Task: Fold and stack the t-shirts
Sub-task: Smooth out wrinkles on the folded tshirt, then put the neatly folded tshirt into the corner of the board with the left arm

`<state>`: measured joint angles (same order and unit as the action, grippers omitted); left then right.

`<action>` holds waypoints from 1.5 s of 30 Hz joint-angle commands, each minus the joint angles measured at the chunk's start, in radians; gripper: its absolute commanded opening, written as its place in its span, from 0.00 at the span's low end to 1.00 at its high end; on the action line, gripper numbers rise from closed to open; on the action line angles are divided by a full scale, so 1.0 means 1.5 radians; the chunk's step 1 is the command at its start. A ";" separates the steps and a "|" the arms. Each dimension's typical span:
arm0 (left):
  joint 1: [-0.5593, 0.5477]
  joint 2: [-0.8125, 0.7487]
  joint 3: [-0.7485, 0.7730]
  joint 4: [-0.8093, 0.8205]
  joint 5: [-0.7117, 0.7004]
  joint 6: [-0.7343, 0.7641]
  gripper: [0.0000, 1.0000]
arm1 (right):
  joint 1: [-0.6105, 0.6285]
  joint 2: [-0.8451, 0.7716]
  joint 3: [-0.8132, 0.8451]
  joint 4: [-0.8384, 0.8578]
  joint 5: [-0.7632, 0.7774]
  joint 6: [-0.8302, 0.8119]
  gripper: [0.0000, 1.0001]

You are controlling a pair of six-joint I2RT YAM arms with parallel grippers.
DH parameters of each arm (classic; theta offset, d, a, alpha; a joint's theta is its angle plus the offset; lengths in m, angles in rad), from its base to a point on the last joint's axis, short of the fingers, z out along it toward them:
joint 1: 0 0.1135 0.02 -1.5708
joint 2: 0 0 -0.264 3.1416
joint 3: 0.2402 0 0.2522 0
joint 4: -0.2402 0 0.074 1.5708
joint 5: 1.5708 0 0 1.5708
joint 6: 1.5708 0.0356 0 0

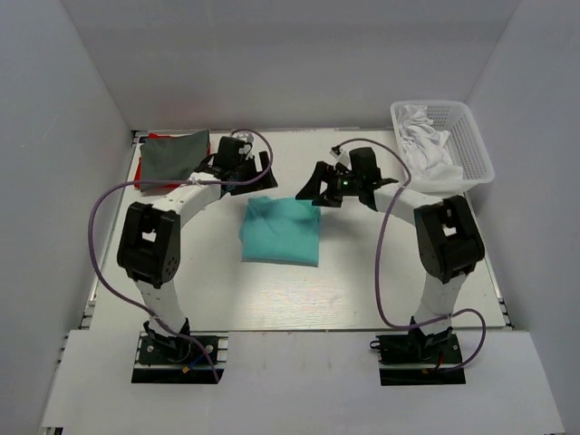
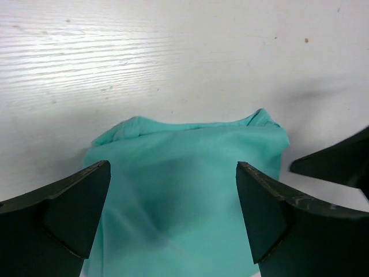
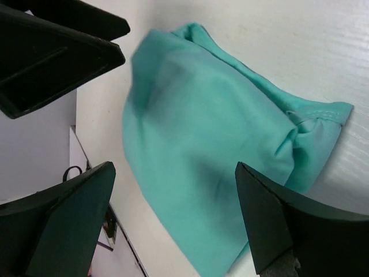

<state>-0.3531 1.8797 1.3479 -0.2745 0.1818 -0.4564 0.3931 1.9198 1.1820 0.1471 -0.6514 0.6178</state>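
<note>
Gaping wide, gripping nothing above table [image 1: 362,290]: left pincer [image 1: 256,177], right pincer [image 1: 313,192]. Between and below both, folded teal shirt [image 1: 283,234]; left of left pincer, grey shirt [image 1: 172,156].

We see bare table [image 1: 362,290] in front of the green shirt [image 1: 281,231] and on both sides of it, so a gripper could pass there. The left gripper [image 2: 173,167] and the right gripper [image 3: 174,167] hang near each other over the shirt's far edge, jaws wide apart. The grey shirt [image 1: 174,154] on the red shirt [image 1: 140,177] fills the far left corner. The basket [image 1: 476,154] fills the far right corner. Walls [image 1: 54,181] shut in the left, back and right sides.
</note>
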 commanded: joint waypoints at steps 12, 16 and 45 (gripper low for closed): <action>-0.008 -0.172 -0.169 -0.092 -0.081 0.031 0.93 | -0.010 -0.268 -0.066 -0.097 0.097 -0.078 0.90; -0.014 -0.123 -0.157 -0.092 -0.087 0.038 0.87 | -0.010 -0.290 -0.070 -0.141 0.105 -0.090 0.90; -0.054 0.011 -0.085 -0.148 -0.138 0.085 0.00 | -0.028 -0.360 -0.140 -0.181 0.243 -0.120 0.90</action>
<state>-0.4473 1.8671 1.1778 -0.4034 0.0605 -0.3706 0.3588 1.4223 0.9825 -0.1341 -0.3405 0.4603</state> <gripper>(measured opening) 0.044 0.901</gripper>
